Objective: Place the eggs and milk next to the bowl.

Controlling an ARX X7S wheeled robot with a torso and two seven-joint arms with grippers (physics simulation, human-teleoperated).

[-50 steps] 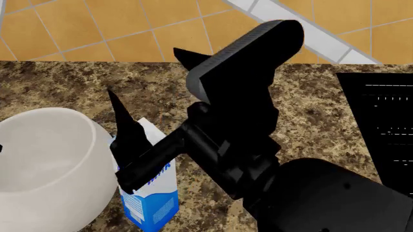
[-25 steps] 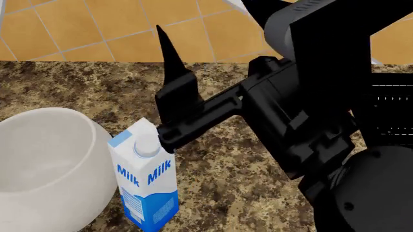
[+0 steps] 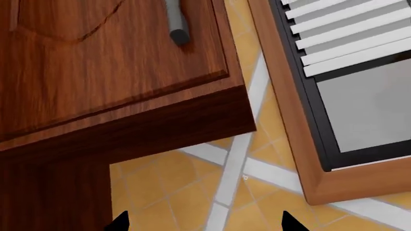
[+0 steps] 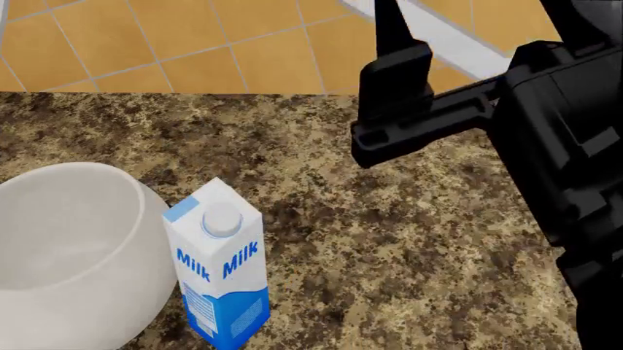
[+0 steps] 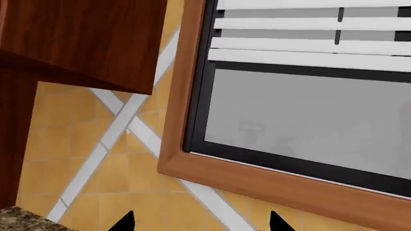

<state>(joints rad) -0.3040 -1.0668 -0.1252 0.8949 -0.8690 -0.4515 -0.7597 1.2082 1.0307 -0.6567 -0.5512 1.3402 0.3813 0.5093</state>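
A large, smooth white rounded bowl (image 4: 68,251) sits at the far left of a speckled brown granite desk (image 4: 389,248), its wide mouth open upward. Touching the bowl's right side, or so near that no gap shows, stands the small white gable-top milk carton (image 4: 222,270), upright, with a blue lower band, blue "Milk" lettering and a round white cap. To the right of the carton the desk is bare stone. Above and right of the carton, well apart from it, hangs the black right gripper (image 4: 389,109); one pointed finger (image 4: 387,29) rises toward the orange tiled wall (image 4: 195,44), and it grips nothing. In its wrist view the two finger tips stand apart with only wall between them, so the jaws are spread. The left gripper (image 3: 202,224) shows only in its own wrist view, as two dark tips set wide apart and empty, facing a dark wooden cabinet (image 3: 115,72) and a wood-framed window with white blinds (image 3: 347,72). The eggs may lie outside these views; none can be made out.
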